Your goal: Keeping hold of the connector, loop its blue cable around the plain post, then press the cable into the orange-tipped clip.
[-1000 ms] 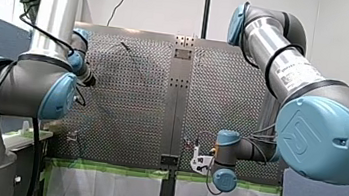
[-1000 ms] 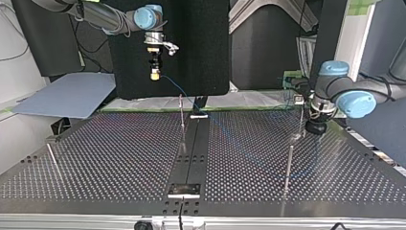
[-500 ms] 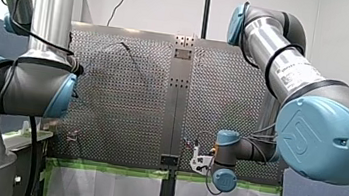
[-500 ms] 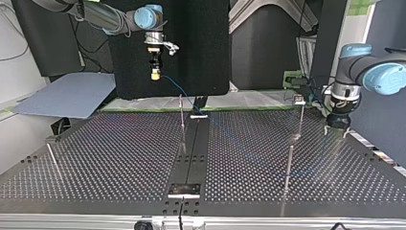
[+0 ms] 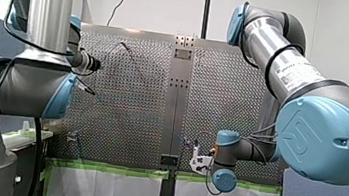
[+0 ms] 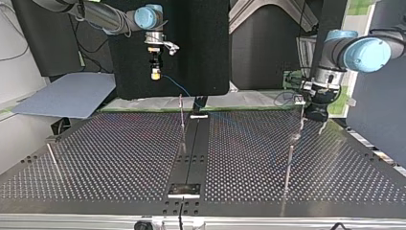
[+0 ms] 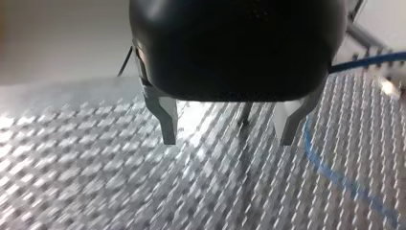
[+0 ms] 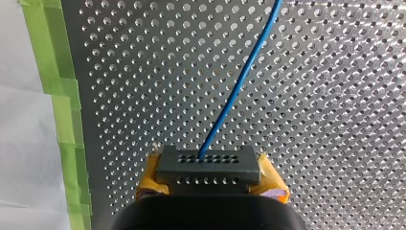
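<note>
I look over the perforated worktop (image 6: 119, 158), which has a dark strip (image 6: 194, 148) down its middle. One post (image 6: 182, 120) stands beside the strip, a second post (image 6: 288, 165) at the top view's right, and a third post (image 6: 52, 158) at its left. Green tape (image 8: 62, 120) lines one edge.

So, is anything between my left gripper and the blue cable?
Nothing visible does. The open left gripper has a thin post ahead between its fingers; the blue cable runs just outside one finger.

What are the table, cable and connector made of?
Table: looks like bare metal, probably steel or aluminium; silvery sheen, regular punched holes. Cable: smooth blue sheath, likely plastic; what is inside does not show. Connector: dark grey, matte block with rows of small holes, probably moulded plastic.
</note>
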### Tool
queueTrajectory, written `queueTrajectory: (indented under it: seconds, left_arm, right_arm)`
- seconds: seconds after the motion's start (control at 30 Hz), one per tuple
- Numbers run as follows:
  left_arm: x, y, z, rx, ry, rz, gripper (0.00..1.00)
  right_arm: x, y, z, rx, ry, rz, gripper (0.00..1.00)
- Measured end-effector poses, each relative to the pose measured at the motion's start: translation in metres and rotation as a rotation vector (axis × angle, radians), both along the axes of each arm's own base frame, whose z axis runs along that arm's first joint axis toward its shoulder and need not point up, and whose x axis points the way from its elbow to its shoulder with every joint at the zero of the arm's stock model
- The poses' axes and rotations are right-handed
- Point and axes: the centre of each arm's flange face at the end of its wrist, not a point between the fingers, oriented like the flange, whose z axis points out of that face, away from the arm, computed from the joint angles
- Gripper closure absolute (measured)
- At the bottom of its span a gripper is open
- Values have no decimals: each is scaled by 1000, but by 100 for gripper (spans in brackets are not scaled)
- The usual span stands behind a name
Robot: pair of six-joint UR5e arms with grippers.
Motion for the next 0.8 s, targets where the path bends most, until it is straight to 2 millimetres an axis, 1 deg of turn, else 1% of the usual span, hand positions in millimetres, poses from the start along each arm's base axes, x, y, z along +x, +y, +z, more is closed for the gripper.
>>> queueTrajectory:
  seconds: [0.17,0.3,0.43,0.6,0.8]
  left_arm:
    - [-6,-22,19,-19,-66,-54,0]
    - [-7,-32,28,-39,-104,-82,0]
    - [-4,-34,31,-67,-133,-91,0]
    - [1,-34,31,-104,-158,-101,0]
    - [7,-29,35,-146,-198,-99,0]
  right_arm:
    - [0,0,0,0,0,0,100]
    - [0,0,0,0,0,1,100]
    - [1,0,0,0,0,1,100]
    - [0,0,0,0,0,1,100]
    - [1,1,0,0,0,1,100]
